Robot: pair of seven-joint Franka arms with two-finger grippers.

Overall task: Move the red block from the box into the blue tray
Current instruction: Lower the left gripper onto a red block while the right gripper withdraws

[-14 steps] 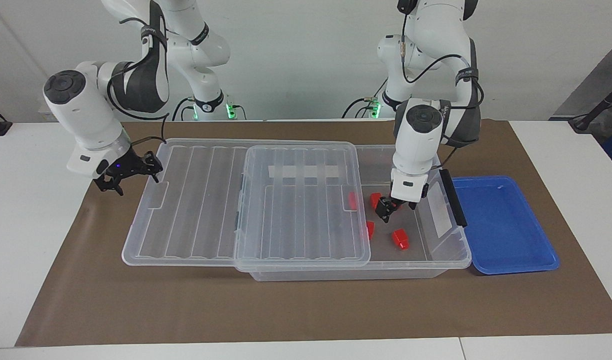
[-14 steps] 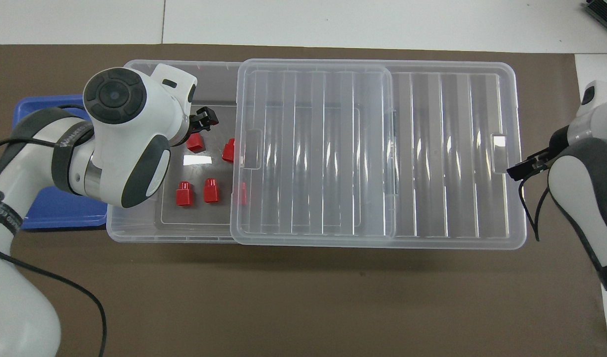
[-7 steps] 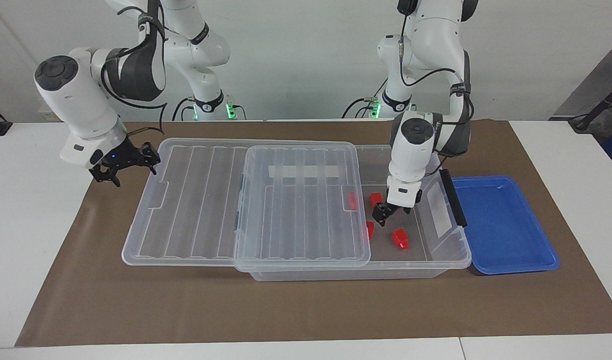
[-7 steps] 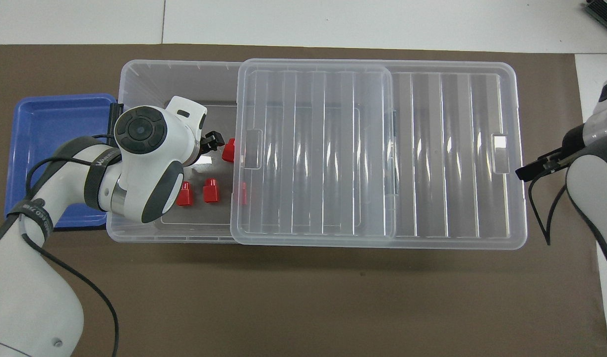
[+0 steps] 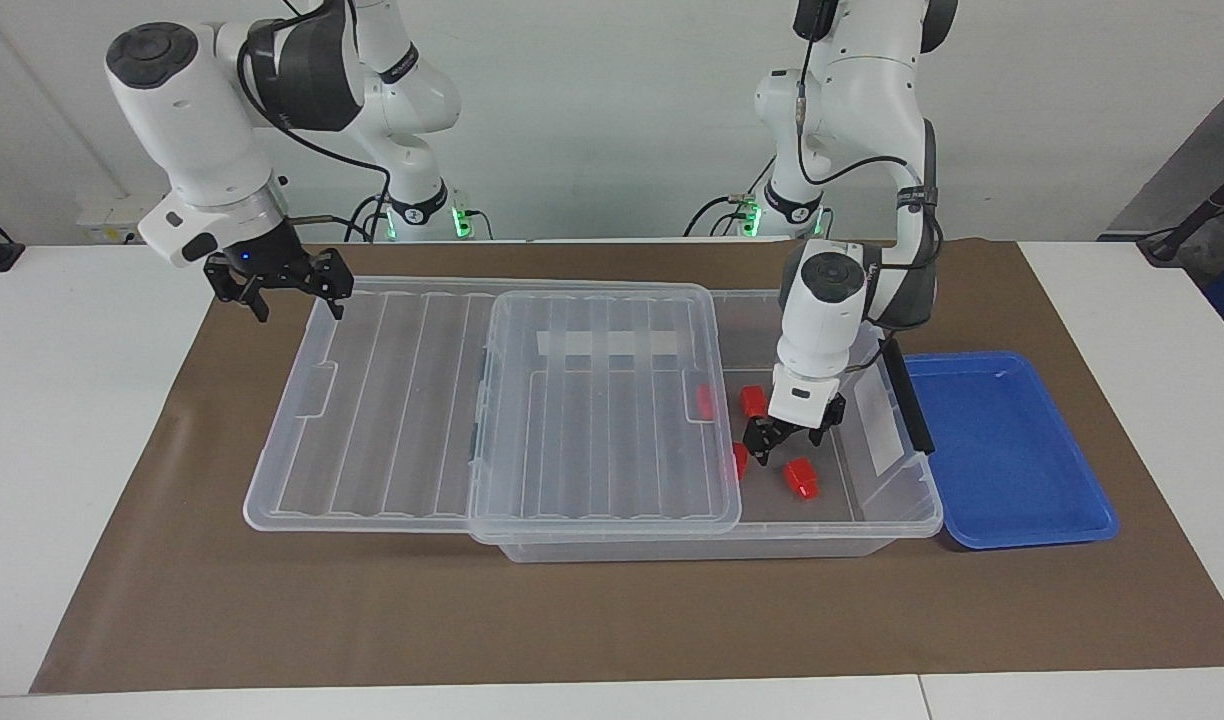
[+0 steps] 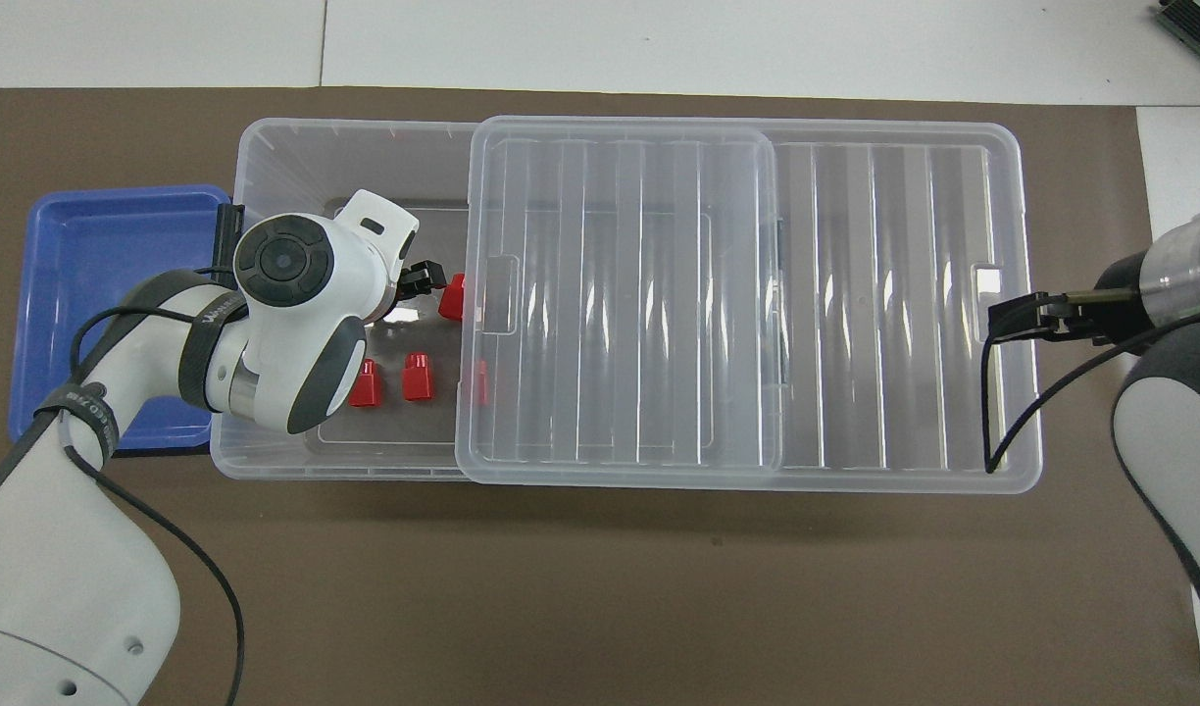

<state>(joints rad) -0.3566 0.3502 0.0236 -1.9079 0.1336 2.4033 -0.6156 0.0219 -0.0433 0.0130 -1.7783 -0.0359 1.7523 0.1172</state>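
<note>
The clear box (image 5: 872, 520) lies open at the left arm's end, its ribbed lid (image 5: 392, 400) slid toward the right arm's end. Several red blocks lie in it: one (image 5: 800, 478) farthest from the robots, two (image 5: 752, 400) nearer, and two (image 5: 738, 460) (image 5: 705, 400) at the lid's edge. My left gripper (image 5: 787, 445) is open, low inside the box just above the farthest block. In the overhead view its wrist hides that block, and its fingertips (image 6: 424, 279) show beside another block (image 6: 452, 294). The blue tray (image 5: 1002, 450) is empty beside the box. My right gripper (image 5: 290, 290) hangs open over the lid's outer end.
A black latch (image 5: 907, 395) stands on the box's end wall between box and tray. The lid (image 6: 855, 294) covers most of the box and overhangs it onto the brown mat (image 5: 612, 620). The tray also shows in the overhead view (image 6: 100, 255).
My left gripper has turned and sunk lower in the box, almost straight down toward the farthest block. My right arm has risen and turned its gripper over the lid's outer end.
</note>
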